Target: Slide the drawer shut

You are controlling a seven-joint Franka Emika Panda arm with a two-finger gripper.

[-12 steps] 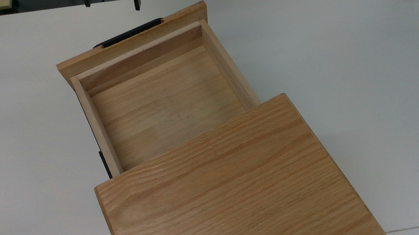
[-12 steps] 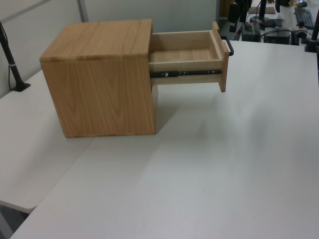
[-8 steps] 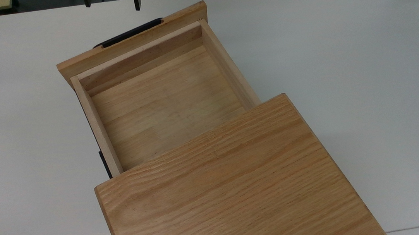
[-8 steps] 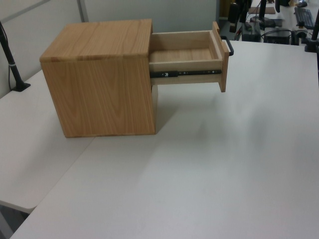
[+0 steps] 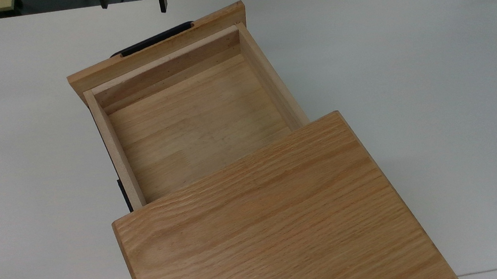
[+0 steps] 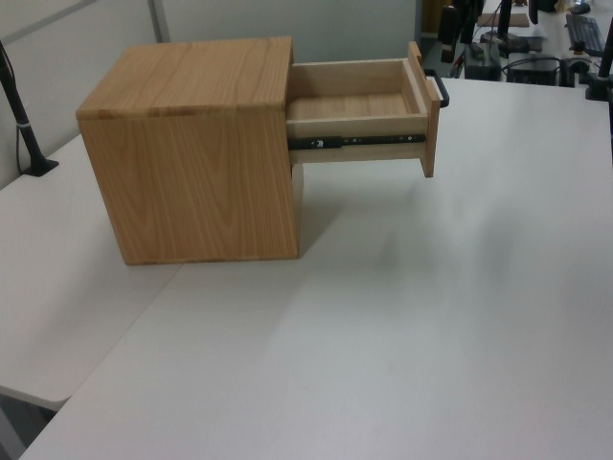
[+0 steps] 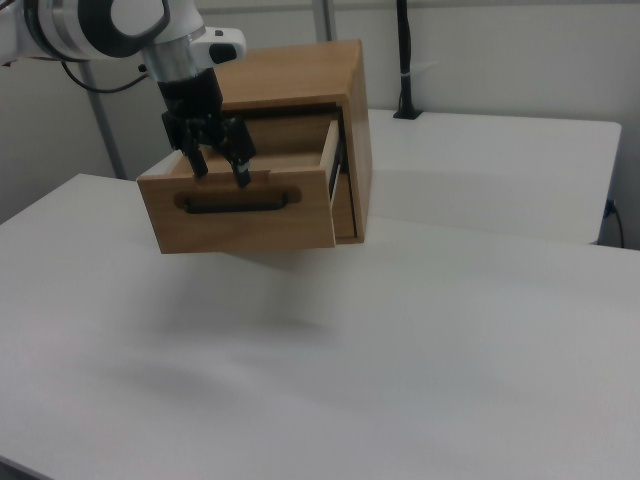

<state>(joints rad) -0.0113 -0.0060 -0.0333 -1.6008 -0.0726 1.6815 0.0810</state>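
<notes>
The drawer (image 5: pixel 195 117) is a shallow tray of light oak with paler side walls, a wider oak front panel and one thin black bar handle (image 7: pixel 237 203) on the front. It is empty inside. It stands pulled far out of the top of the cabinet (image 6: pixel 196 158), a larger oak box with a flat top, and it hangs in the air above the white bench (image 6: pixel 431 316). In the left view a black metal slide rail (image 6: pixel 354 141) runs along the drawer's side wall, and the drawer points to the left view's right.

The pincer (image 7: pixel 218 172) hangs in front of the drawer's front panel, just above the handle in the right view. Its two black fingers (image 7: pixel 240 168) stand apart and hold nothing. In the top view the fingers (image 5: pixel 162 3) show at the upper edge, just beyond the front panel.

Counted: one drawer, one cabinet, one handle, two rails visible, one arm (image 7: pixel 110 25) with one pincer. A black pole (image 7: pixel 404 60) stands behind the cabinet in the right view.
</notes>
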